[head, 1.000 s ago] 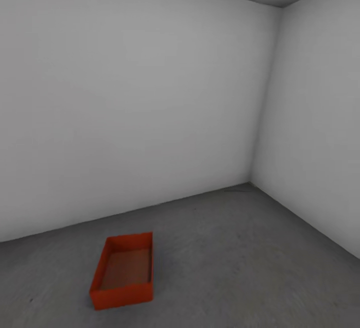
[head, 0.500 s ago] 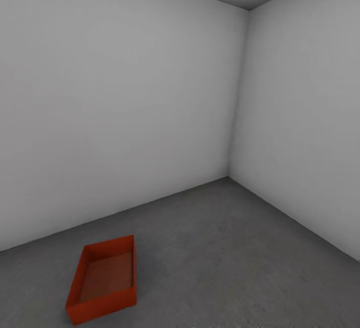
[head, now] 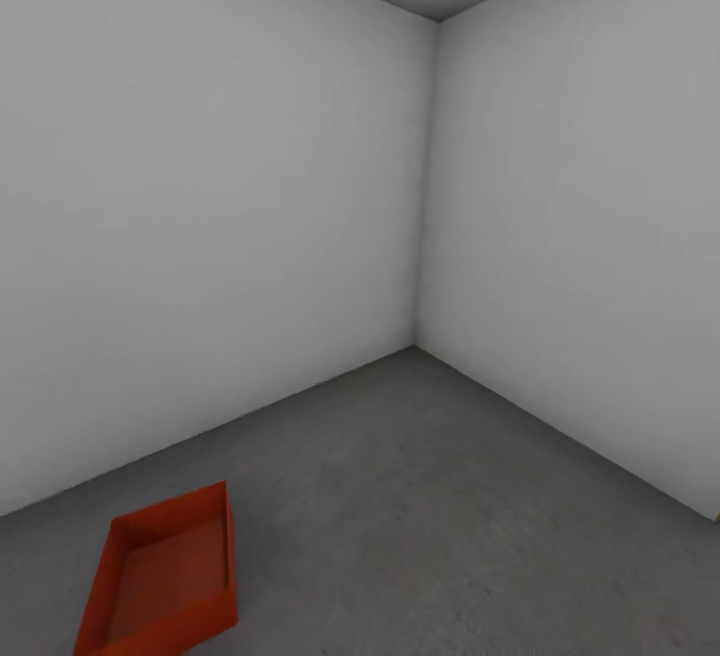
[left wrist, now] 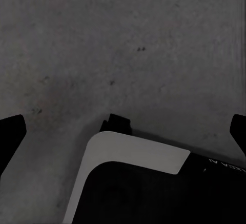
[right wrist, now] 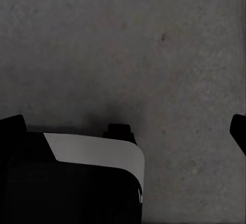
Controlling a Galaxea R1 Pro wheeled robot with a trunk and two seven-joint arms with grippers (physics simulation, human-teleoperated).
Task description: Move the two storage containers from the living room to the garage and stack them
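Under both wrists I see only the floor (left wrist: 123,39), dull grey concrete with small dark specks, and part of my own base. The left gripper (left wrist: 123,126) has its jaws spread wide with nothing between them; the right gripper (right wrist: 123,126) is the same, wide open and empty.

From the head view, one bin (head: 160,576) sits flat on the concrete, well short of the room's corner (head: 418,341) and near the left wall (head: 200,216). It is orange-red, rectangular, open-topped, straight-walled and empty, turned at an angle to that wall.

My worry: the bin is at the very edge of my sight, so I could clip it with the base and shove it askew. The second bin could then land off-square or catch a rim.
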